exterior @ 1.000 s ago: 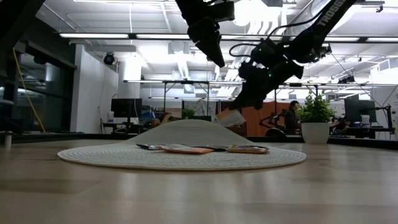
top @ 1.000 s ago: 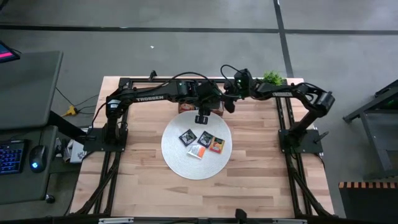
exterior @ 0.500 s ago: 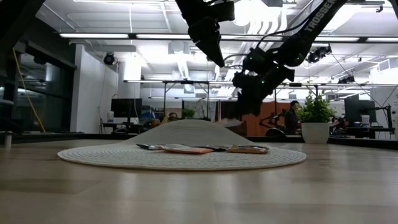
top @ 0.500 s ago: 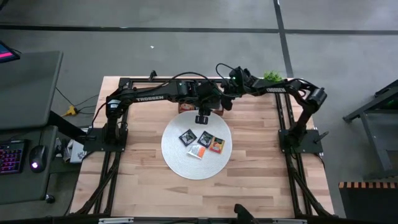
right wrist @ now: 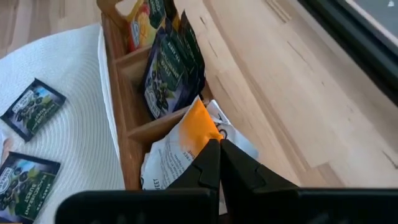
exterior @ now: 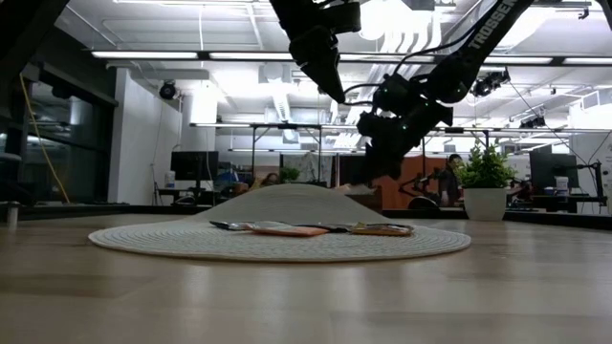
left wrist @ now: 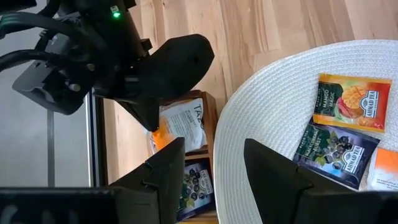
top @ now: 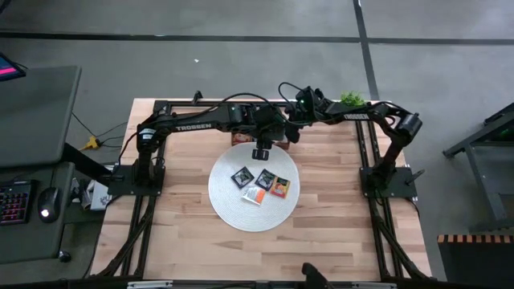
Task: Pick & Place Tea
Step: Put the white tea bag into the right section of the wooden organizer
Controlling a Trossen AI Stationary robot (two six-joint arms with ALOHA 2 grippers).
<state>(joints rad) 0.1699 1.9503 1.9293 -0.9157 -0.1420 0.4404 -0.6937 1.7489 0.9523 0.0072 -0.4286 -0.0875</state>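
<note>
Pinching a white-and-orange tea sachet inside the brown wooden tray, the right gripper stays hidden from overhead.

Both grippers are crowding the tray; you're keeping open room over the mat's near half, sachets lying mid-mat

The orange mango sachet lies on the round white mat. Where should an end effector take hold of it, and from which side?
Probably from straight above: the mango sachet lies flat on the mat, so nothing can slide under it sideways. Pinch the edge facing away from the black sachet, which sits close to its other side.
</note>
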